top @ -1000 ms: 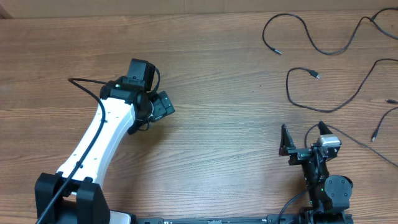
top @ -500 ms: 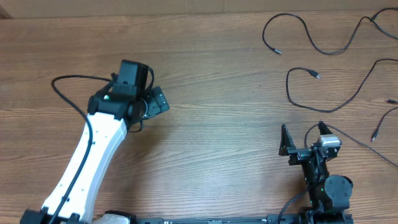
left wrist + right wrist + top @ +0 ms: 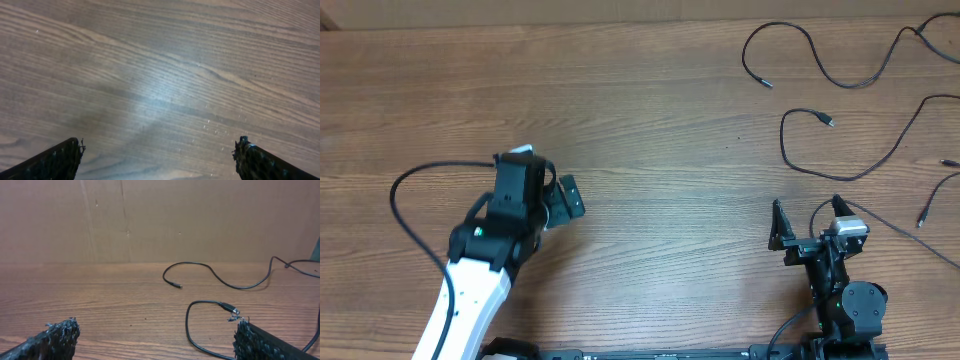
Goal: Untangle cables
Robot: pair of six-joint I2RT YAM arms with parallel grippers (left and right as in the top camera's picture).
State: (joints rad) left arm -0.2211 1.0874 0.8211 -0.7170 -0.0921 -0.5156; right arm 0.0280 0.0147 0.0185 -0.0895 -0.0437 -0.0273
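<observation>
Several thin black cables lie loose and apart at the table's far right. One cable [image 3: 790, 30] loops from a plug near the back edge, and a silver-tipped cable [image 3: 785, 140] curves below it; more plug ends [image 3: 924, 216] lie by the right edge. In the right wrist view the silver-tipped cable [image 3: 189, 322] curves just ahead of the right finger, with the far cable [image 3: 200, 265] behind it. My right gripper [image 3: 808, 216] [image 3: 155, 329] stands open and holds nothing. Far from the cables at the left, my left gripper [image 3: 558, 190] [image 3: 159, 149] is open over bare wood.
A brown cardboard wall [image 3: 150, 220] closes off the back of the table. The left arm's own thick black wire [image 3: 402, 195] loops out to its left. The wooden table [image 3: 660, 150] lies between the two arms.
The left arm has drawn back toward the front left, carrying its open gripper nearer the front edge. The right arm and the cables have not moved.
</observation>
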